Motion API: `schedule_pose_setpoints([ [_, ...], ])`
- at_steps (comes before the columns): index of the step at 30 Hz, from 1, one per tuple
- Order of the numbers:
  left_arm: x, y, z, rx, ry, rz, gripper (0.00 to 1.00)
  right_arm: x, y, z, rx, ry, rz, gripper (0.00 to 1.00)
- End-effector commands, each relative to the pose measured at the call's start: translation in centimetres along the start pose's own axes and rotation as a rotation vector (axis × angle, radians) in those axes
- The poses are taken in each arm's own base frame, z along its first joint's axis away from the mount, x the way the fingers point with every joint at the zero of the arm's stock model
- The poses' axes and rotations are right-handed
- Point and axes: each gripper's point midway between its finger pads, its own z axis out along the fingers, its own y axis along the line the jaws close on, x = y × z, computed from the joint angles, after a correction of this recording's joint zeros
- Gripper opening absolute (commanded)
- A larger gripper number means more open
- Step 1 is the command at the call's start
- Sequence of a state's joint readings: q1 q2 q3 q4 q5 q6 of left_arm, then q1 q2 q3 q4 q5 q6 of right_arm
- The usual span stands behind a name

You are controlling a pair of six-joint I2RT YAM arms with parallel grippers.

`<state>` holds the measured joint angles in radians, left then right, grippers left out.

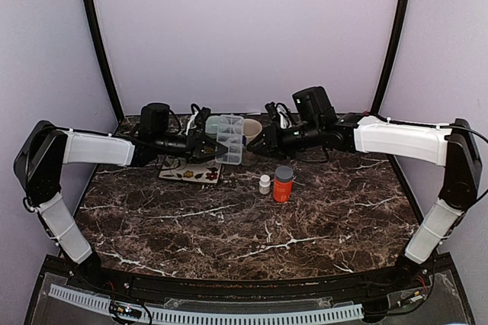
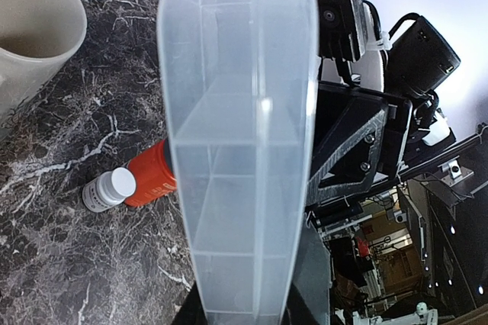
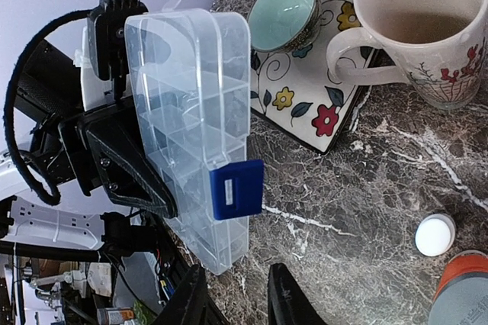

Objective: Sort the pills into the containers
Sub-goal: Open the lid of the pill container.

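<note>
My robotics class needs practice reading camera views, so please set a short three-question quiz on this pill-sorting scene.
1. True or false: the right arm grips the clear organizer box in its jaws.
2. Which colour is the box's latch? A red, B blue, C green.
3. Fill in: the small white bottle stands beside the ___ bottle with a grey cap.
Key: 1 false, the left arm holds it in its jaws, the right's jaws are open; 2 B; 3 orange.
</note>
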<state>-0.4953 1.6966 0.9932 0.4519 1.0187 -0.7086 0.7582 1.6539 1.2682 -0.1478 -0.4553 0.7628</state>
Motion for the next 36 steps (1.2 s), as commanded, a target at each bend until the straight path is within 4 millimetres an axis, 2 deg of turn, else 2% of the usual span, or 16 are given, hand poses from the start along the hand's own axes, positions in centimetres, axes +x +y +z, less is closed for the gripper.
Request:
schedule_pose_setpoints([
  [1,-0.7,-0.8,0.1,0.029,-0.006,0.023,0.0,-0.9,0.4,0.3,-0.009,-0.011,-0.023,0.27],
  [4,-0.5,-0.9,0.2,0.04,0.0,0.02,0.0,-1.0,0.5,0.4,-0.014,-0.012,-0.025,0.29],
  [12,-0.1,-1.6,0.2,0.089,0.031,0.018,0.0,-1.7,1.0,0.3,-0.057,-0.029,-0.024,0.56],
  [16,0.1,-1.9,0.3,0.113,0.044,0.009,0.0,-2.1,1.1,0.5,-0.077,-0.035,-0.019,0.61],
  [29,0.4,-2.2,0.5,0.147,0.07,0.001,0.0,-2.9,1.5,1.6,-0.118,-0.034,-0.01,0.6],
  [36,0.7,-1.9,0.8,0.15,0.082,-0.012,0.0,-3.3,1.9,1.7,-0.148,-0.039,-0.005,0.5],
])
